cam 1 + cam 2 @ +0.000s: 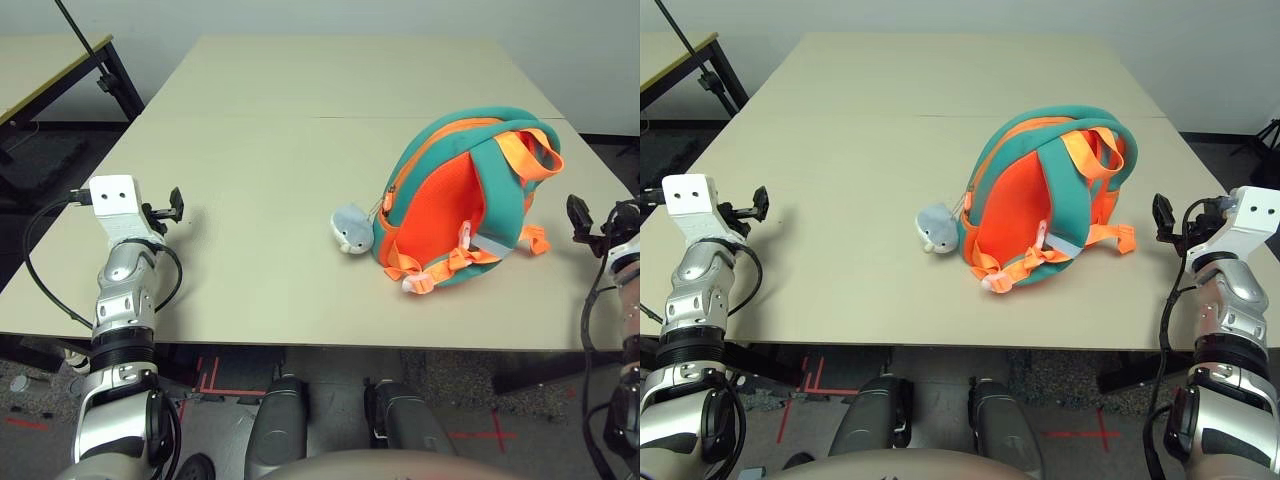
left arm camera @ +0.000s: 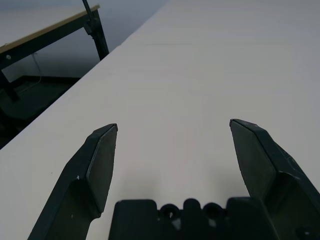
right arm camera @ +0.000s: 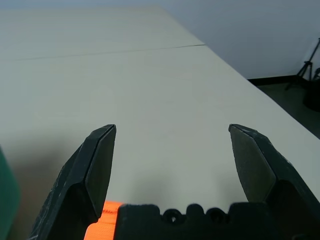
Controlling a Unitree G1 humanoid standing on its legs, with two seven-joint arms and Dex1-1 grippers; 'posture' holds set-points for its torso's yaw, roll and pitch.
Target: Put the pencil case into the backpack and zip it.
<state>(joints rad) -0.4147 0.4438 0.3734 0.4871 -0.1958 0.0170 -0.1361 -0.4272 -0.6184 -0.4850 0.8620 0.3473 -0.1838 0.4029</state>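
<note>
The teal and orange backpack (image 1: 455,200) lies on the table right of centre, its orange panel and straps facing up. A grey-and-white plush toy (image 1: 352,228) rests against its left side. The pencil case is out of view. Near the table's left edge my left gripper (image 1: 175,205) hovers open, with bare tabletop between its fingers (image 2: 102,160). My right gripper (image 1: 1162,215) stands open by the right edge, just right of the backpack's lower strap (image 1: 1120,238). In the right wrist view an orange strap end (image 3: 102,220) shows beside one finger.
The beige table (image 1: 250,120) has a seam running across its far half, with wide bare surface left of and behind the backpack. A second table on black legs (image 1: 50,70) stands off to the far left. Black cables loop from both wrists.
</note>
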